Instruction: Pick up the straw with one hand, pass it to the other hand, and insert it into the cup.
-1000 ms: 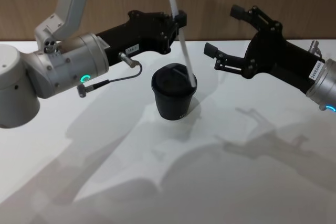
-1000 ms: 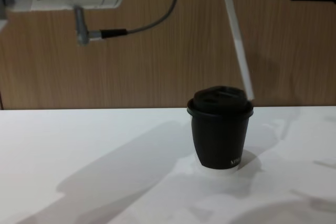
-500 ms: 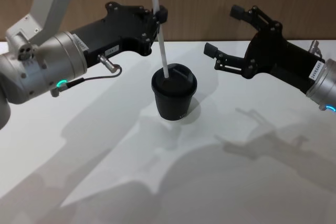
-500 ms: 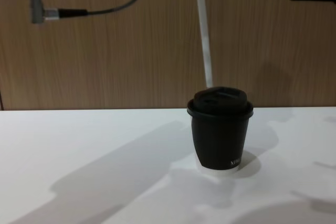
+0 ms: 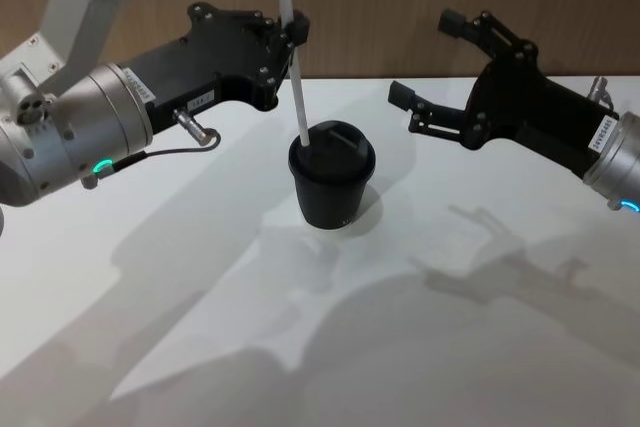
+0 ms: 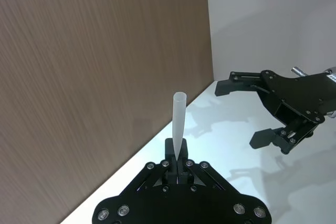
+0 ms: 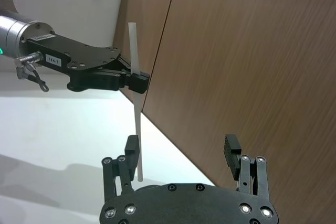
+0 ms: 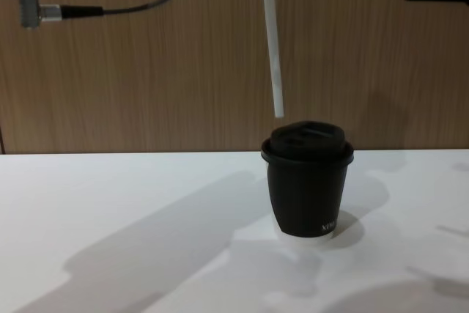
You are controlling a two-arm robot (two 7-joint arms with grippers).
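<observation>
Pinching the straw (image 5: 297, 87) high in the left end effector (image 5: 296, 27), hanging near-upright, tip just above the cup (image 5: 332, 192) lid, likely to find its opening. Holding the right end effector (image 5: 425, 57) spread, idle, alongside.

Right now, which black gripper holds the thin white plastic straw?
The left gripper, shut on the straw above the black lidded paper cup; the right gripper is open, empty.

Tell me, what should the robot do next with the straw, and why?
Probably nudge the straw a little to the right. The left gripper holds it, and its tip hangs just above the left edge of the cup, not over the lid's middle. The right gripper is open, off to the right.
</observation>
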